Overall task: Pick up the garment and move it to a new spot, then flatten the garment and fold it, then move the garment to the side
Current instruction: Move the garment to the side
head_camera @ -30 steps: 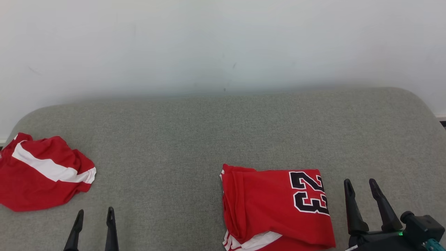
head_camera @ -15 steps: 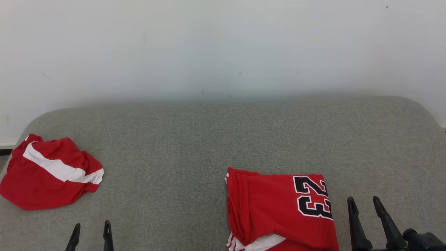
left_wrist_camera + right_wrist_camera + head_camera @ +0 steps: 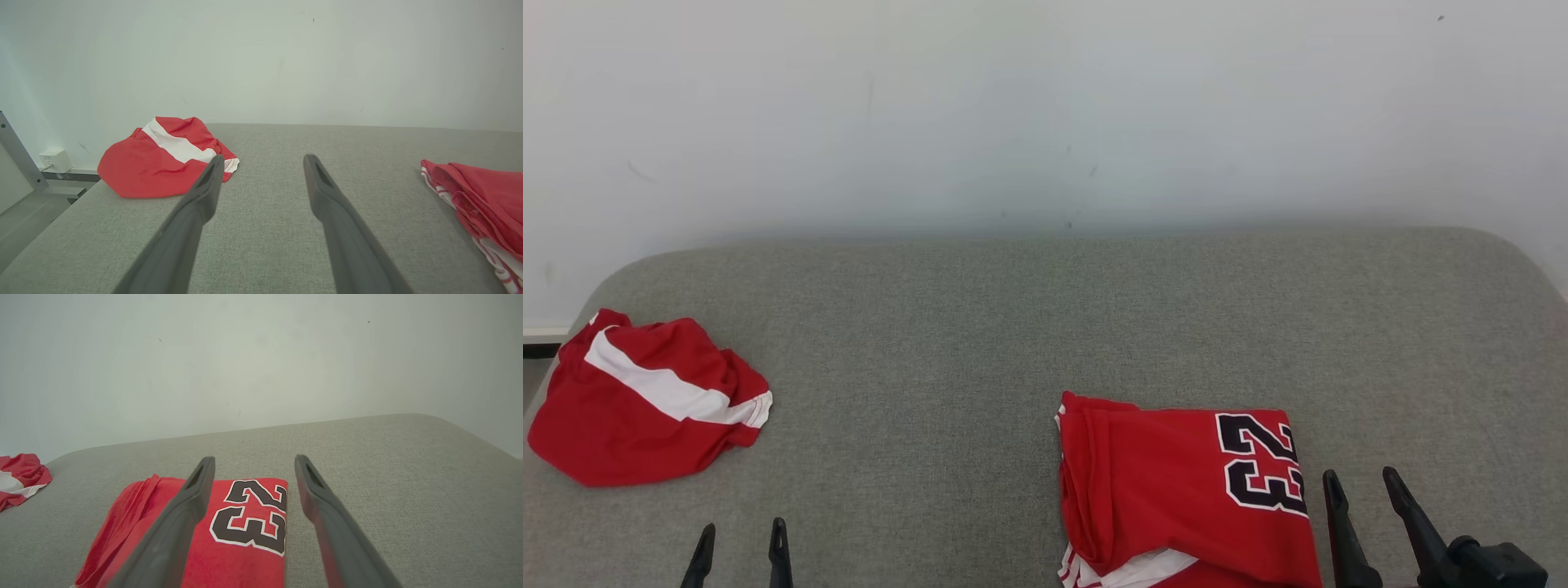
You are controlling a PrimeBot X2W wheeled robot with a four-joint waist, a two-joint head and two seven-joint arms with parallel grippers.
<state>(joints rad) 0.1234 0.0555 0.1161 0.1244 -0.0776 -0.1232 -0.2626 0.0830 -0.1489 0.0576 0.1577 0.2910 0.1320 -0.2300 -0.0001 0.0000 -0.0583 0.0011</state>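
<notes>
1. Plainly, the crumpled garment (image 3: pixel 645 400) lies on the grey cushion (image 3: pixel 980 327), well apart to the left of the folded jersey (image 3: pixel 1176 490), lying wider than deep
2. The left gripper (image 3: pixel 743 524), spread and empty, is likely nearer it; the right gripper (image 3: pixel 1361 473), also spread, stands just beside the jersey

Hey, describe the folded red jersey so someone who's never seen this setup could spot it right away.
Start at the wide grey fabric surface below the white wall. At its near right, beside the right gripper, lies the folded red jersey. Unlike the crumpled red-and-white garment at far left, it is a neat rectangle bearing a black 23.
</notes>
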